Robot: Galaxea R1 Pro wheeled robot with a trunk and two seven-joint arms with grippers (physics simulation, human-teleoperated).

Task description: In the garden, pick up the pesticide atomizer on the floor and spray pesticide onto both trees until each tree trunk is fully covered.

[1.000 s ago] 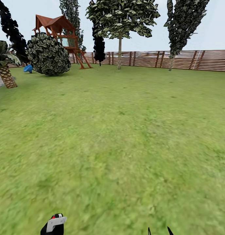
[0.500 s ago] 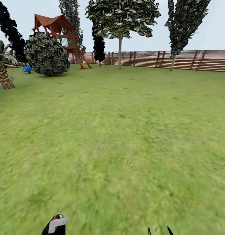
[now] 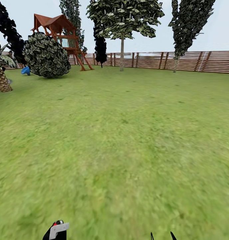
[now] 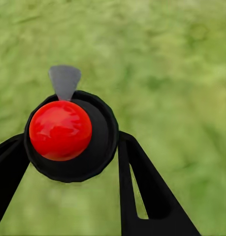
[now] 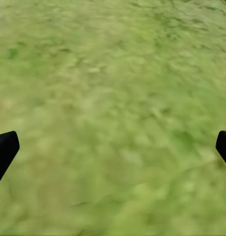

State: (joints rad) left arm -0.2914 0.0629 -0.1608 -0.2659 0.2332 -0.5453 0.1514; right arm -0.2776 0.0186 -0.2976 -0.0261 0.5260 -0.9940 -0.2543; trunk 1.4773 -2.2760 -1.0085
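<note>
My left gripper (image 4: 71,147) is shut on the pesticide atomizer (image 4: 60,130), a black bottle with a red cap and a grey nozzle, with one black finger on each side. In the head view the atomizer (image 3: 56,230) shows at the bottom edge, left of centre, over the garden lawn (image 3: 121,133). My right gripper (image 5: 113,147) is open and empty above grass; its fingertips (image 3: 171,235) peek in at the bottom edge. Far ahead by the fence stand two trees: one (image 3: 124,15) with a pale trunk (image 3: 121,53), another (image 3: 191,20) with a leaning trunk (image 3: 176,64). The gravel floor just shows at the far left edge.
A brown slat fence (image 3: 194,61) closes the far side. At the far left are a round bush (image 3: 46,55), a wooden play tower (image 3: 61,31), a blue object (image 3: 25,70) and a palm (image 3: 0,78). A black-leaved tree (image 3: 101,48) stands by the fence.
The whole head view has shifted: the palm, bush and play tower have slid slightly left, so the camera has moved. Both grippers keep their places in the picture; the atomizer stays held.
</note>
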